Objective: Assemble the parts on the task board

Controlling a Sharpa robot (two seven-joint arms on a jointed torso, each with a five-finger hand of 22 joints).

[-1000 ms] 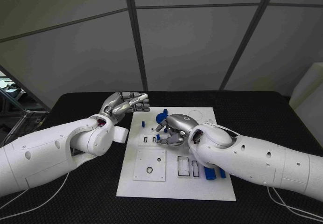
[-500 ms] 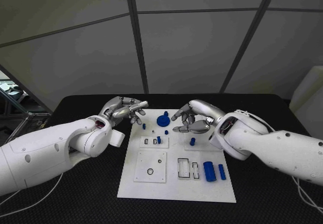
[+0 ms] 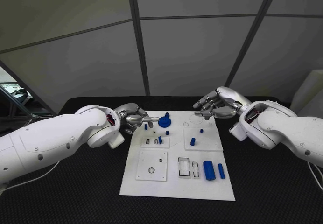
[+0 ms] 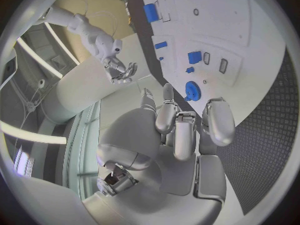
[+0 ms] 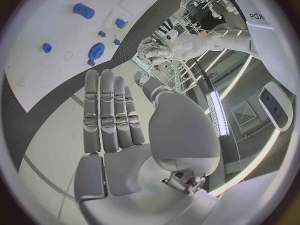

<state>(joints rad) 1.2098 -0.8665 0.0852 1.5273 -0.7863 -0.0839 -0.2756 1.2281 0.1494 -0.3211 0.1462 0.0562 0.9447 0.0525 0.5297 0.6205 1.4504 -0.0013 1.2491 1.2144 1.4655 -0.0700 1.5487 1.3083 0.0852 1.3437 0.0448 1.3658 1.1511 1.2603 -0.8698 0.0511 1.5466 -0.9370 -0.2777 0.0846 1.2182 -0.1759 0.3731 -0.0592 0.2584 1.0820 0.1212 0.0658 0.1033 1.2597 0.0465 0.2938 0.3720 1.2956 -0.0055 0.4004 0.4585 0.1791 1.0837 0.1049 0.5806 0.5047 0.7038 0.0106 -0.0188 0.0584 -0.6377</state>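
The white task board lies in the middle of the black table. A blue gear stands near its far edge, with small blue pegs around it and two blue cylinders on the near right. My left hand hovers at the board's far left corner, fingers loosely bent and holding nothing, one finger reaching toward the gear. My right hand is raised above the board's far right corner. In the right wrist view its fingers are stretched out and empty.
A raised white plate with round holes and a pair of rectangular slots occupy the board's near half. Bare black table surrounds the board on all sides. Grey wall panels stand behind the table.
My right hand has lifted off the middle of the board and drawn back to the far right. My left hand has closed further and moved over beside the gear.
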